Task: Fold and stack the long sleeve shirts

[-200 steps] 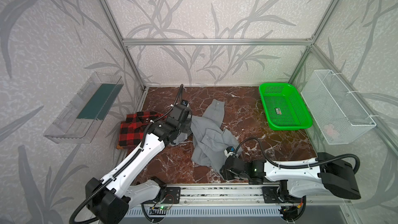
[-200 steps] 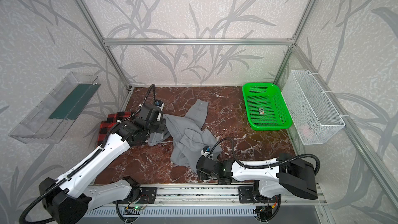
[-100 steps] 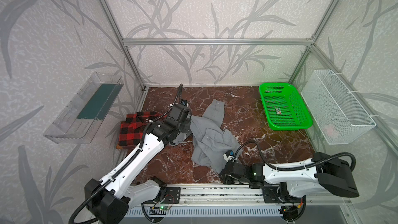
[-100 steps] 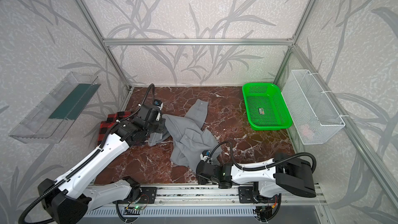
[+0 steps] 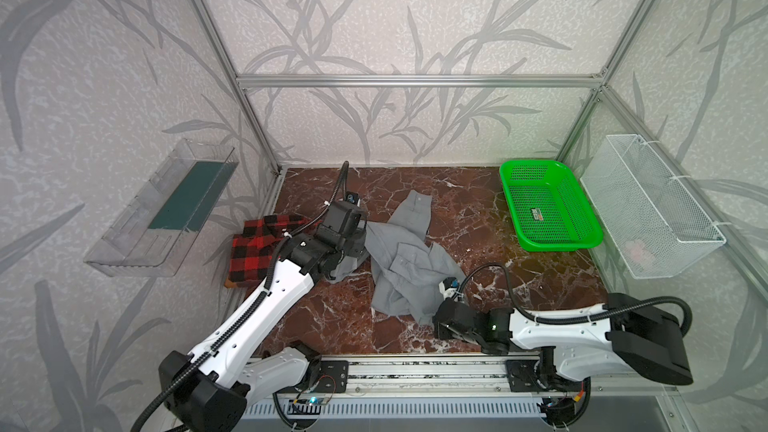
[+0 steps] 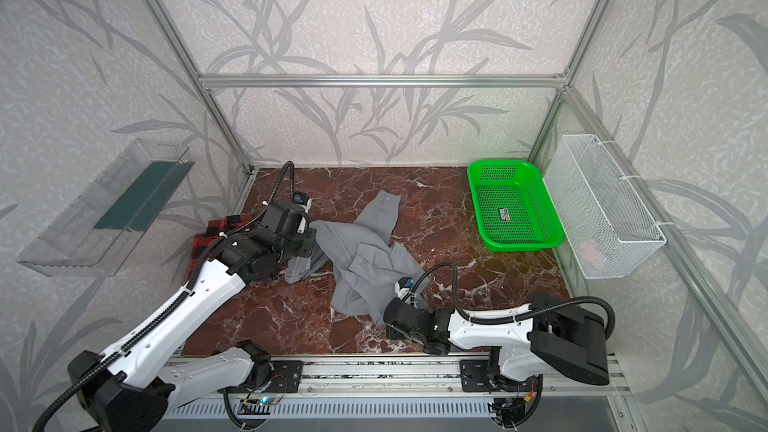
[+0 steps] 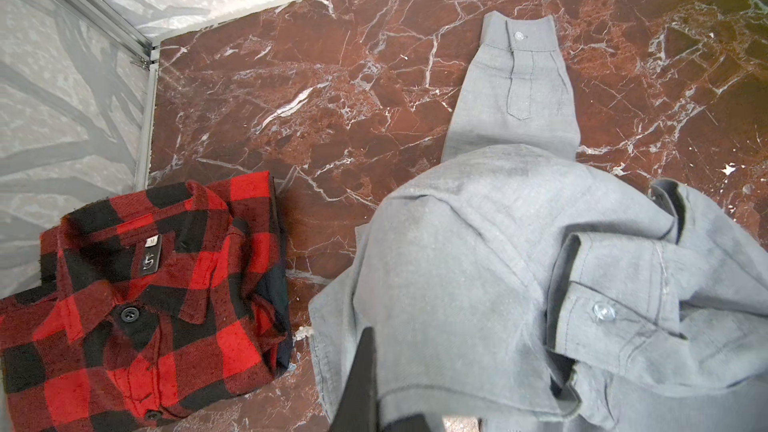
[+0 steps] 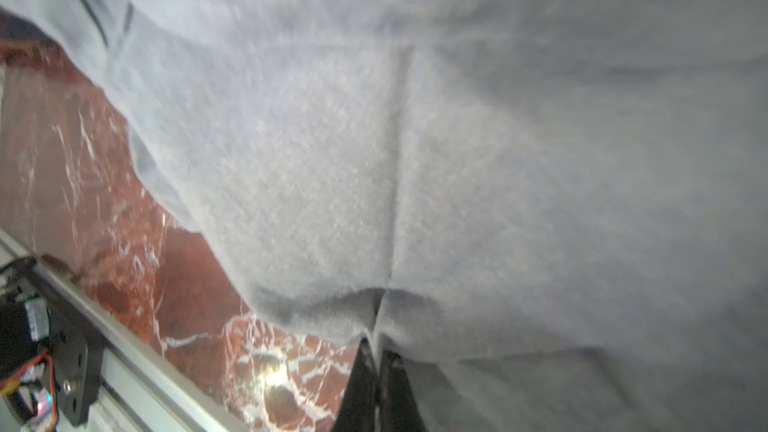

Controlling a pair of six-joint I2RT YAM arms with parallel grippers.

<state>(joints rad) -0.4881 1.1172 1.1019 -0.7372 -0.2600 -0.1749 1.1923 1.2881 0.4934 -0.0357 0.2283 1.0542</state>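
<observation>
- The left gripper point(image 7: 372, 351) was clamped on a bunched part of the plain light grey button-up cloth shirt point(image 5: 407, 268). That part hung down from it, with the gripper well above the dark red marble tabletop point(image 5: 478, 209).
- The right gripper point(image 8: 376, 351) had its jaws together on the same shirt's near hem, right at a seam and low over the table's front edge. It looked like a thin pinch of cloth rather than a deep bite.
- The grey shirt lay crumpled mid-table between the two arms. One cuffed sleeve point(image 7: 515, 89) stretched toward the back wall, and a second cuff was folded across the body.
- The folded red-and-black buffalo plaid flannel shirt point(image 7: 137, 297) sat at the table's left edge. It was just beside the grey shirt but apart from it, with bare marble between them.
- The step in hand appeared to be opening the grey shirt out flat before any fold.
- To do it well, the two grips needed to draw apart gently, only until the cloth between them went taut.
- A slight lift would let the tangled layers drop free before the shirt was laid down.
- The hem pinch could slip under a hard pull.
- The left grip probably held several layers and might drag a sleeve along.
- The spreading was best kept clear of the plaid shirt, so that its fold stayed neat as the base of the stack.
</observation>
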